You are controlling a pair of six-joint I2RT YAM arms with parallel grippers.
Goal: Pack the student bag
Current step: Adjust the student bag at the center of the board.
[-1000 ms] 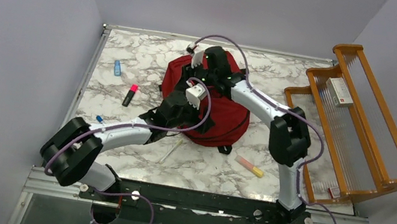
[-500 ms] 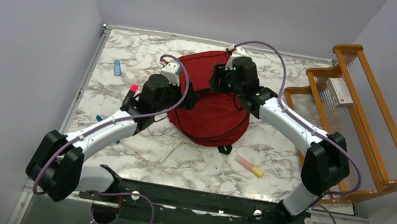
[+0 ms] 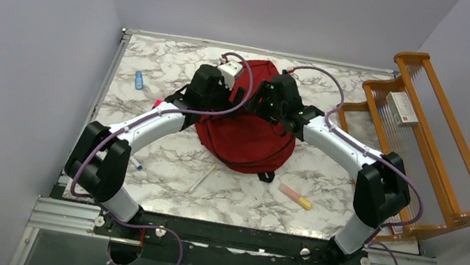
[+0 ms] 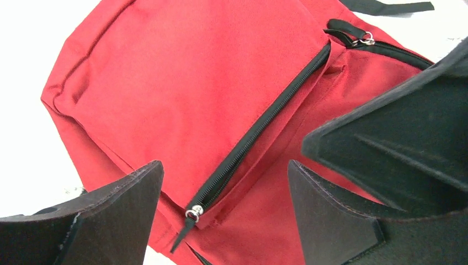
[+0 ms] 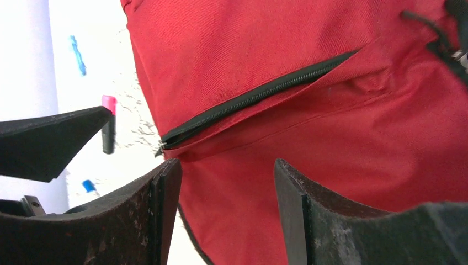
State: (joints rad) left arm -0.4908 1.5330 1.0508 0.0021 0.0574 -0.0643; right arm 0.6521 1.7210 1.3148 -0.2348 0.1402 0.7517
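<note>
Table (image 3: 171,64): white-and-grey marble top, everything rests on it.
Rack (image 3: 423,157): wooden, slatted, at the right edge of the table, tilted outward; a small white box (image 3: 403,109) lies on its upper part.
Backpack (image 3: 249,138): red, flat on the middle of the table. Long axis runs far to near; the rounded end points at the arm bases and the far end lies under both wrists. A black strap tip sticks out at the near right edge.
Left arm (image 3: 146,128): reaches in from the left, wrist over the far left part of the backpack.
Right arm (image 3: 339,139): reaches in from the right, wrist over the far right part.
Left gripper (image 4: 226,215): fingers spread, nothing between them, hanging above the red fabric.
Right gripper (image 5: 221,215): fingers spread, holding nothing, close to the left one.
Zipper (image 4: 259,127): black, diagonal across the front pocket, teeth closed, pull (image 4: 193,212) at the lower end.
Orange marker (image 3: 296,197): near right of the backpack, apart from it.
Pink-capped marker (image 5: 108,124): left of the backpack.
Blue stick (image 3: 139,80): far left, well apart.
</note>
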